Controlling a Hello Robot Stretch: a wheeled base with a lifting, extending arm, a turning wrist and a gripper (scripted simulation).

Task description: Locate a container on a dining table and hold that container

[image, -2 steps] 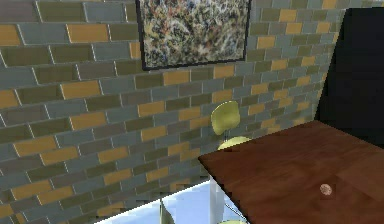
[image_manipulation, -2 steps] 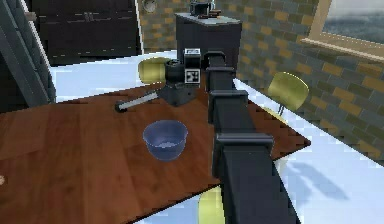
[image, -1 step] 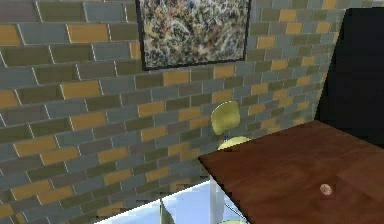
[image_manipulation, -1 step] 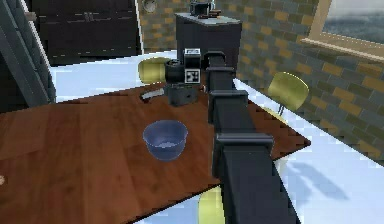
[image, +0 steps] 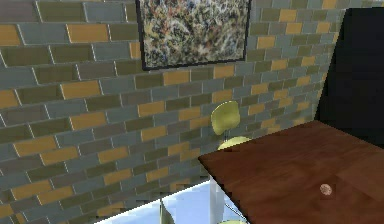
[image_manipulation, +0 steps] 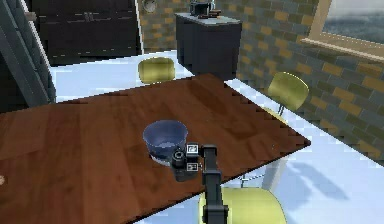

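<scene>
Bowl point(image_manipulation: 166, 137): round, glossy blue | table point(image_manipulation: 80, 130): dark wood | pincer point(image_manipulation: 181, 167): hold cannot tell

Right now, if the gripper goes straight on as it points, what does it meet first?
Probably the blue bowl on the brown table, right at the gripper's far end; whether they touch is unclear.

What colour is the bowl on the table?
Blue. The bowl shows best in the arm side view, on the brown table.
</scene>
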